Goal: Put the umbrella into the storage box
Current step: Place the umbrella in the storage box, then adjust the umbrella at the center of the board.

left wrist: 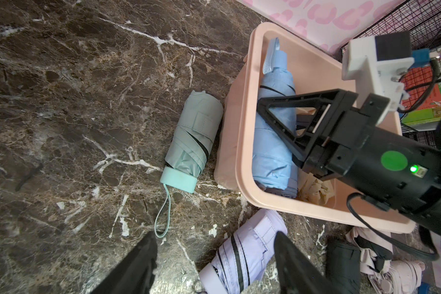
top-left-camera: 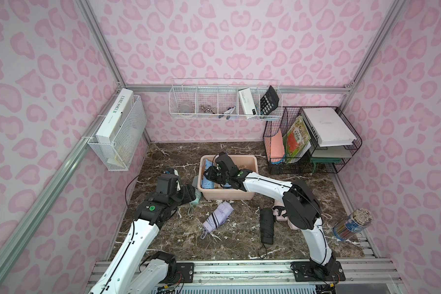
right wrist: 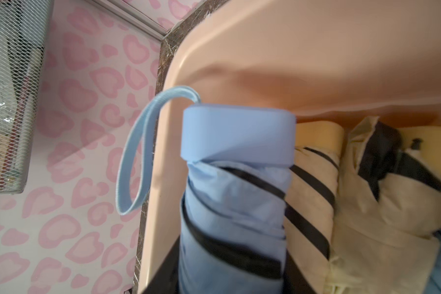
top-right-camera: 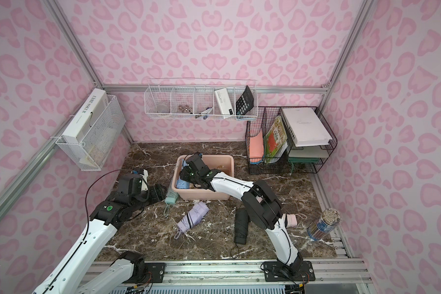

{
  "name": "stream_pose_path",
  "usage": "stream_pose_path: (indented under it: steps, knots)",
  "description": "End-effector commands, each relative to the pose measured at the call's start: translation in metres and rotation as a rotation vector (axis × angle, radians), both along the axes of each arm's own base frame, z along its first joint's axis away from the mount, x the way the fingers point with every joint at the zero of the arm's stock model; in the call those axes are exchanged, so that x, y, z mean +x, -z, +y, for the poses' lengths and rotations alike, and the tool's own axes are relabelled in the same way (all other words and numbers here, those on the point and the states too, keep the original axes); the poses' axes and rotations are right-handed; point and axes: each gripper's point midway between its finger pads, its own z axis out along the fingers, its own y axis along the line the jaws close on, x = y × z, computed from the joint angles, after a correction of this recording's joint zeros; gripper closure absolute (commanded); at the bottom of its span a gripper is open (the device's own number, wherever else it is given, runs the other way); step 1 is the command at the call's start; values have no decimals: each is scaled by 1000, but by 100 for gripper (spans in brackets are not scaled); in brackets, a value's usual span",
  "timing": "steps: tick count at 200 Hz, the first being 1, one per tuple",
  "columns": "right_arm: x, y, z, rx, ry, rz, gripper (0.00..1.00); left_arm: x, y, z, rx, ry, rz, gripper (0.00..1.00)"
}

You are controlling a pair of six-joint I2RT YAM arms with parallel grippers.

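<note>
The peach-pink storage box [top-left-camera: 252, 159] [top-right-camera: 229, 159] stands at the middle back of the marble table. My right gripper [top-left-camera: 214, 175] [right wrist: 231, 280] reaches into its left side, opening around a light blue folded umbrella [top-left-camera: 206, 182] [left wrist: 273, 147] [right wrist: 237, 203] that lies along the box wall [right wrist: 316, 51]. A cream umbrella [right wrist: 313, 203] lies beside it inside. My left gripper [top-left-camera: 189, 193] [left wrist: 214, 254] hangs open left of the box, with nothing between its fingers. Outside the box lie a mint umbrella [left wrist: 196, 132], a lilac one [top-left-camera: 219, 216] [left wrist: 245, 254] and a black one [top-left-camera: 266, 225].
A pale pink umbrella [top-right-camera: 290, 220] lies partly hidden behind the right arm. A black wire file rack [top-left-camera: 311, 142] stands at the back right. White wire baskets hang on the back wall [top-left-camera: 224, 101] and left wall [top-left-camera: 117, 132]. A jar of pencils [top-left-camera: 351, 224] lies at the right edge.
</note>
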Motion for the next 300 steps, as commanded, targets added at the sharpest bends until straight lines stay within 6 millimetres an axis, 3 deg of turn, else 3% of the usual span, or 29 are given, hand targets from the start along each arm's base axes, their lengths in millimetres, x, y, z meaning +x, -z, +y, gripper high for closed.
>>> stream_pose_path:
  steps: [1, 13, 66, 122, 139, 144, 206, 255, 281, 300]
  knots:
    - [4, -12, 4, 28, 13, -22, 42, -3, -3, 4, 22, -6, 2, 27]
    - [5, -19, 2, 25, 15, -45, 35, -4, -2, 5, 23, -10, 5, 28]
    - [6, -64, -21, -14, 50, -183, 26, -10, -11, 3, 28, 28, -40, 27]
    - [-13, -109, -70, -130, 30, -433, 25, -15, -32, -47, 88, 474, -204, 29]
    - [-21, -126, -87, -180, 19, -544, 25, -23, -28, -59, 158, 616, -251, 30]
    - [-25, -118, -95, -216, 8, -559, 25, -25, -26, -62, 174, 658, -263, 30]
    - [-55, -142, -172, -345, 73, -760, 27, -58, 10, -98, 295, 997, -290, 30]
    - [-69, -151, -222, -382, 195, -796, 28, -55, 47, -110, 379, 940, -177, 20]
    - [-74, -154, -240, -385, 237, -808, 27, -43, 57, -100, 459, 791, -141, 17]
    - [-76, -156, -251, -380, 259, -813, 28, -40, 66, -95, 425, 689, -94, 17]
